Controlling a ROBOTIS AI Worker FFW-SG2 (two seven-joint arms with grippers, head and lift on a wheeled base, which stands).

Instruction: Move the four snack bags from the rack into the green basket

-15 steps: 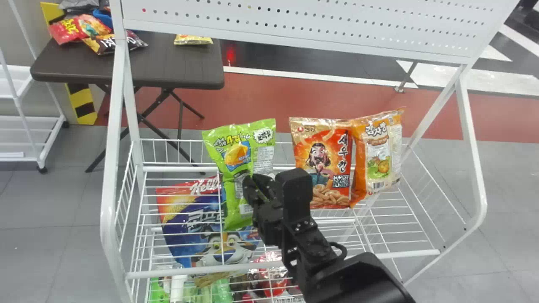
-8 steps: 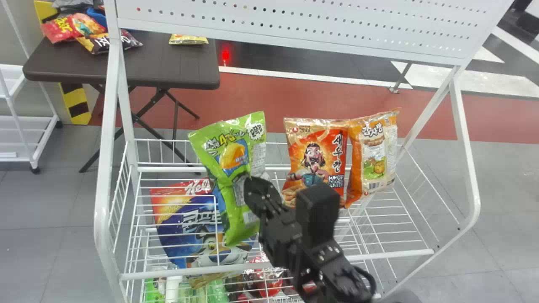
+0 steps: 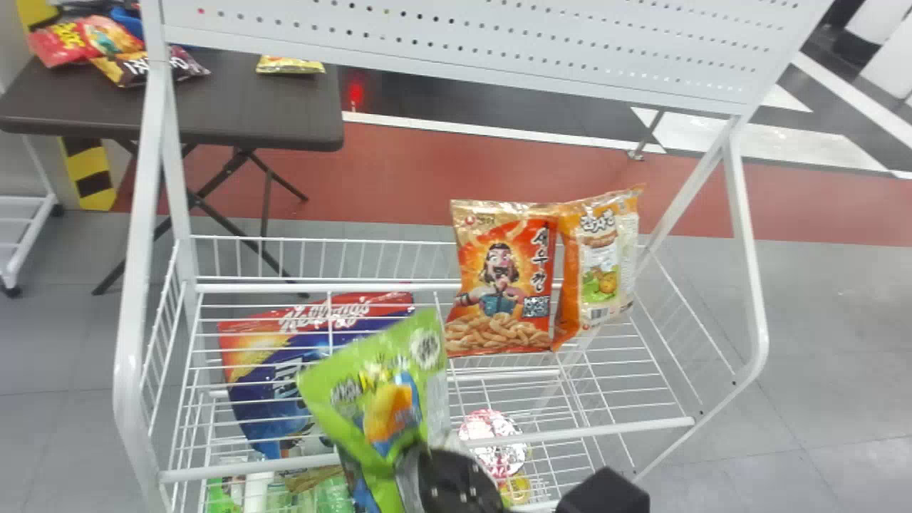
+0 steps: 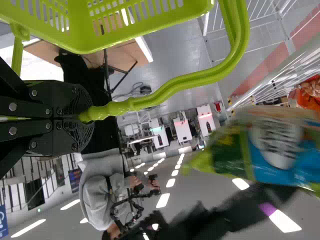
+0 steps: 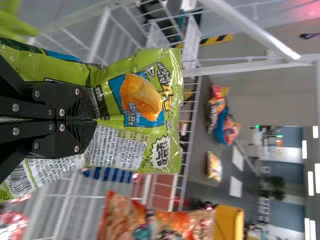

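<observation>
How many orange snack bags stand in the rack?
2: the bag with the cartoon face, and the narrower orange bag just to its right. More could hide behind them.

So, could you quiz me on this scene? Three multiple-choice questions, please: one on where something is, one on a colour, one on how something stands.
1. Where is the green snack bag?
A. In the right gripper
B. On the dark table
C. On the floor

2. What colour is the basket?
A. White
B. Red
C. Green

3. How is the left gripper?
A. Wide open
B. Shut on the basket's handle
C. Shut on a snack bag

Key:
1 A: the right wrist view shows its fingers pinching the bag.
2 C: its slotted side and rim are bright green in the left wrist view.
3 B: the handle runs out from between its closed fingers.
</observation>
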